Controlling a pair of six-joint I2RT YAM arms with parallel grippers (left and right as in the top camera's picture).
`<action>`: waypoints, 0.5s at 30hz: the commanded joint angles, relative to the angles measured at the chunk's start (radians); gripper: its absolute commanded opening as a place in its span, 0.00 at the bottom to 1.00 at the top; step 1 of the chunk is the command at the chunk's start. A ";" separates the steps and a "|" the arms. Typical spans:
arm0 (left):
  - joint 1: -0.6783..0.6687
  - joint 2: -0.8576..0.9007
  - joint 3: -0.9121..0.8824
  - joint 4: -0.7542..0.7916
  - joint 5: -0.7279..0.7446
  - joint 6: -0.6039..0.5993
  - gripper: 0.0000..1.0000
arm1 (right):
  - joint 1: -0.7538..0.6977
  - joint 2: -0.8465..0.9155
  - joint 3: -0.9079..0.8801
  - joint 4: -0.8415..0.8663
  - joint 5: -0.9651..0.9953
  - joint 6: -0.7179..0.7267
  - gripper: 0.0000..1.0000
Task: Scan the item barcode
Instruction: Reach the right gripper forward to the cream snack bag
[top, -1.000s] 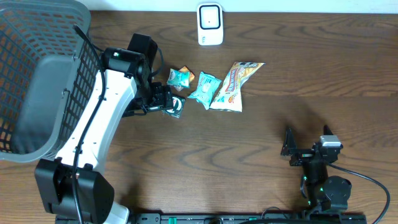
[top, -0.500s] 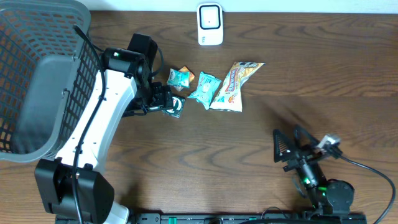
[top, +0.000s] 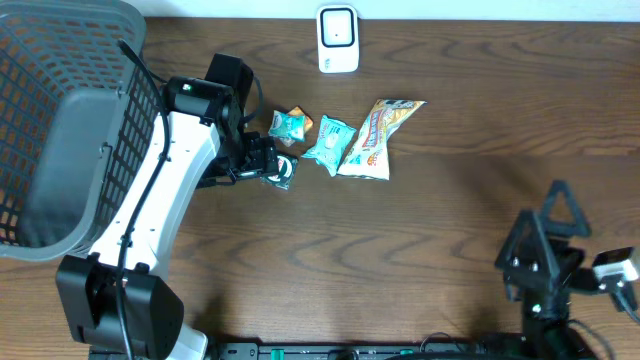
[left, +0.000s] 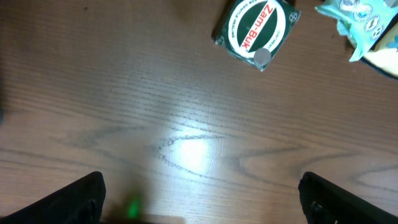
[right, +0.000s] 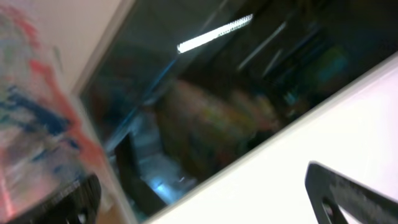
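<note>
Several items lie on the wooden table in the overhead view: a square green Zam-Buk packet (top: 284, 172), a small teal and orange packet (top: 290, 124), a teal packet (top: 328, 143) and a long snack bag (top: 378, 137). The white scanner (top: 338, 38) stands at the back edge. My left gripper (top: 262, 162) is open just left of the Zam-Buk packet. In the left wrist view the Zam-Buk packet lies ahead of the open gripper (left: 199, 208), and only bare wood shows between the fingertips (left: 81, 199). My right gripper (top: 542, 235) is open and empty at the front right, lifted and pointing away from the table.
A grey mesh basket (top: 60, 130) fills the left side, close beside my left arm. The right wrist view is blurred and shows only the room past its open gripper (right: 205, 205). Bare wood stretches between the items and the right arm.
My right arm has swung from the front centre-right toward the right corner and tipped its gripper upward. The left arm and the items have not moved.
</note>
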 joint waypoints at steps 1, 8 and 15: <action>0.000 0.004 0.011 -0.008 -0.002 0.007 0.98 | 0.008 0.177 0.195 -0.071 -0.062 -0.246 0.99; 0.000 0.004 0.011 -0.008 -0.002 0.007 0.98 | 0.013 0.706 0.687 -0.511 -0.312 -0.554 0.99; 0.000 0.004 0.011 -0.008 -0.002 0.007 0.98 | 0.212 1.276 1.272 -1.088 -0.320 -0.767 0.99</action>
